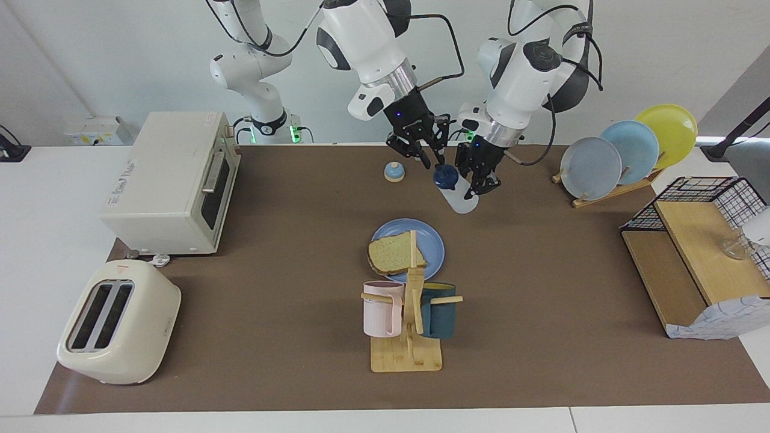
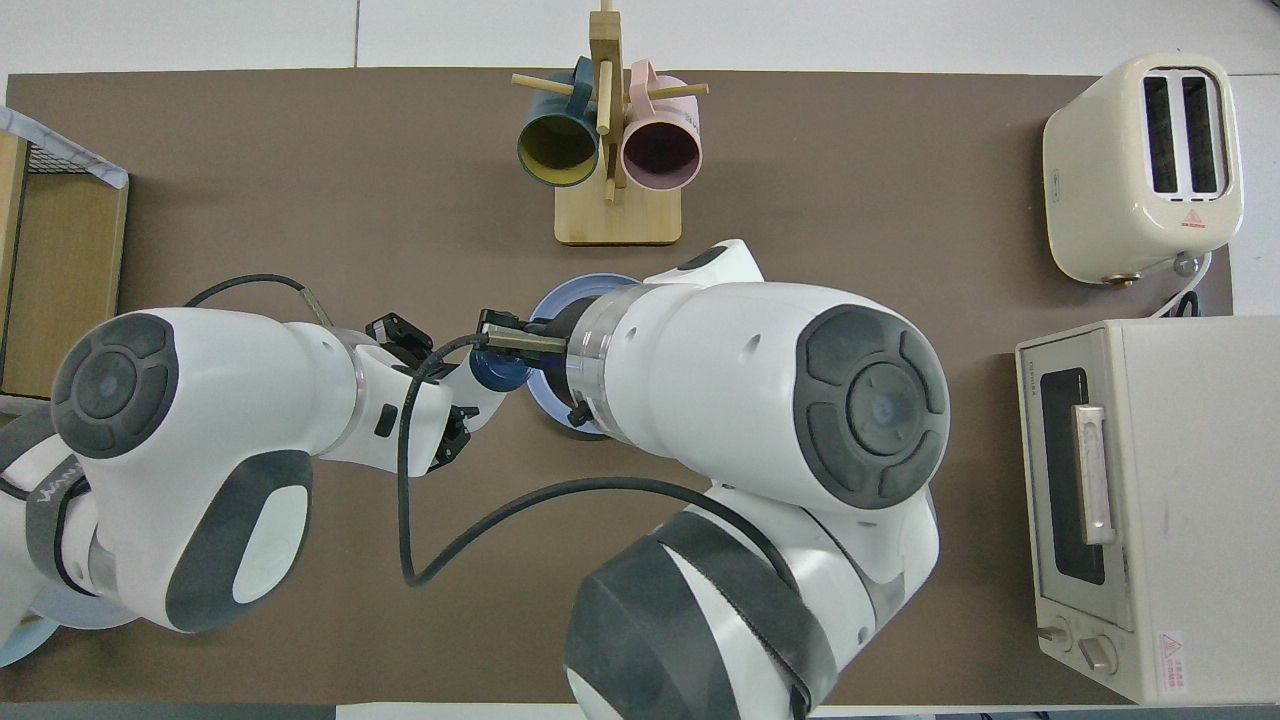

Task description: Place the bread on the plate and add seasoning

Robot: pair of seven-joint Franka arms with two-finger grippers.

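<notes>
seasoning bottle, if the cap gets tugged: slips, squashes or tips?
The bottle hangs tilted in the air, body in the left pincer, right pincer at its blue cap. Thin translucent plastic probably flexes. Likely light. Smooth sides may slip or swivel under a tug.

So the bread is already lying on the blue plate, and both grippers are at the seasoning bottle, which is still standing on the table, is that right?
Not quite: in the facing view the seasoning bottle is off the table, tilted and held up by the left gripper, with the right gripper at its navy cap. The rest holds: the bread lies on the blue plate.
</notes>
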